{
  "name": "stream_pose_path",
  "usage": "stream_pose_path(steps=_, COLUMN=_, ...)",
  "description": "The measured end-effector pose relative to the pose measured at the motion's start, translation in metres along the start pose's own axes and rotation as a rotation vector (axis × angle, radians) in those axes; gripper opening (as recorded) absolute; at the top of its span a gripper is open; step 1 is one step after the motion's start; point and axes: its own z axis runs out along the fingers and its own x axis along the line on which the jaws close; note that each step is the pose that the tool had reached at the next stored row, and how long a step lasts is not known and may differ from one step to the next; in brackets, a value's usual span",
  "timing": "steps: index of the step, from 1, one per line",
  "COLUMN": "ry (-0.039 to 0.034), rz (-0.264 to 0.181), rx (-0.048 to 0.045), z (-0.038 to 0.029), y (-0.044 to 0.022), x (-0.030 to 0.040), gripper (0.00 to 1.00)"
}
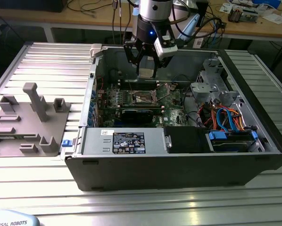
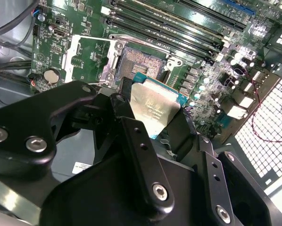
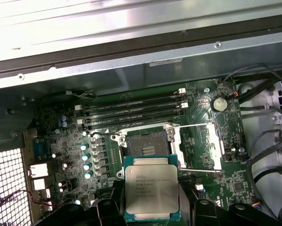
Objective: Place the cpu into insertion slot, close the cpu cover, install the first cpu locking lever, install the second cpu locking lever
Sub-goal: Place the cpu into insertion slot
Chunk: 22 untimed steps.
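The gripper (image 3: 152, 209) clasps the cpu (image 3: 152, 188), a flat matte-silver square rimmed in teal. It is held lid-up above the dark, metal-rimmed insertion slot (image 3: 148, 143), edges parallel to it. Beside the slot, the thin silvery cpu cover (image 3: 217, 146) lies open.

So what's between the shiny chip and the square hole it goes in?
Nothing. In the first wrist view only air separates the cpu from the open insertion slot; the cpu cover is flipped aside.

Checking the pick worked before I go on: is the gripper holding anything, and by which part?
Yes: the gripper holds the cpu, pinched by two opposite side edges, metal top bare, clear of the empty insertion slot.
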Motion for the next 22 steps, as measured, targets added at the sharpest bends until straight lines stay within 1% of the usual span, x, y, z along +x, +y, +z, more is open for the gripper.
stream_pose_path(steps=22, ry=-0.0021, rz=0.033, rx=0.0065, z=0.0022, y=-0.0001, x=0.0000, gripper=0.54)
